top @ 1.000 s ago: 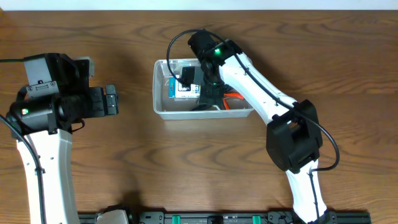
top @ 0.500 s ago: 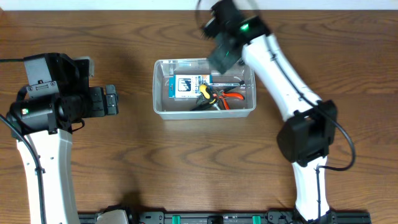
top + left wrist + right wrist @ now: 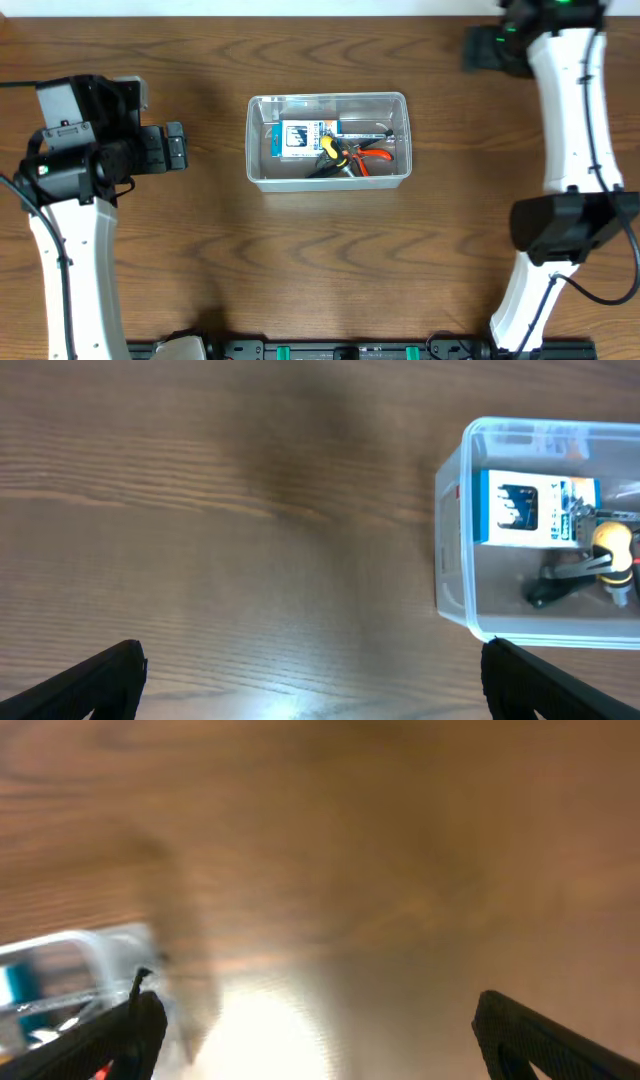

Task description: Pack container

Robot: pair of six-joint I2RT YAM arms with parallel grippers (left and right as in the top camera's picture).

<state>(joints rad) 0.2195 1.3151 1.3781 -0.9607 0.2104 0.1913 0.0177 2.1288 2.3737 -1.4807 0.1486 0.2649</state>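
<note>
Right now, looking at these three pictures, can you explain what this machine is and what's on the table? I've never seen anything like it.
It is a robot with two white arms, a left arm and a right arm, at a wooden table. One picture looks straight down from above. The other two come from small cameras on each wrist, so the dark tips at their bottom corners are that arm's own fingers. The left end effector and the right end effector are both open and hold nothing. Between the arms sits a clear plastic container, holding a blue-and-white packet, orange-handled pliers and a yellow-handled tool.
</note>
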